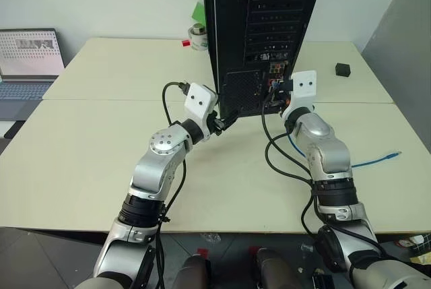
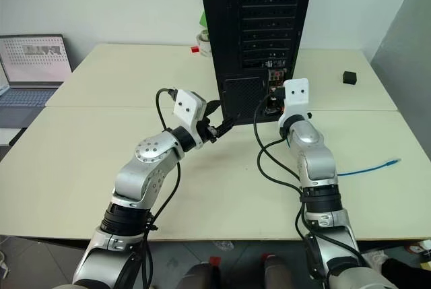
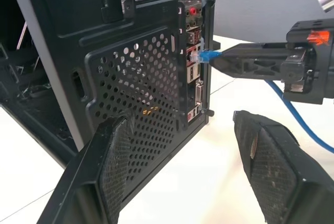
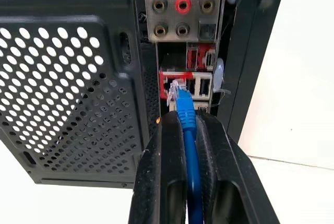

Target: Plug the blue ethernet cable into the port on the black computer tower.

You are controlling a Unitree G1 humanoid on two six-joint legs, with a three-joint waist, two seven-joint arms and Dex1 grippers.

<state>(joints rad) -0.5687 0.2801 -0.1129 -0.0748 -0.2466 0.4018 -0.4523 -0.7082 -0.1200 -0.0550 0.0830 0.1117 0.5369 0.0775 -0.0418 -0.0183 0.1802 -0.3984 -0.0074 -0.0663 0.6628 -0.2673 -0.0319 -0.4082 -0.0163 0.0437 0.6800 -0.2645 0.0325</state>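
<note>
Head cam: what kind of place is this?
Probably an office or lab workbench: pale tables pushed together, an open laptop at the left edge, and a black computer tower standing on the tabletop against plain white walls.

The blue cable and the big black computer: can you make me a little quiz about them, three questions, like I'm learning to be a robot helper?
1. True or false: the right end effector is shut on the blue ethernet cable.
2. Where is the cable's clear plug pointing? A) at the laptop B) at the ports on the back of the black computer tower C) at the small black cube
3. Fill in: the left end effector is ____ and holds nothing.

Key: 1 true. 2 B, the plug sits right at the port block; whether it is fully in cannot be told. 3 open.
</note>
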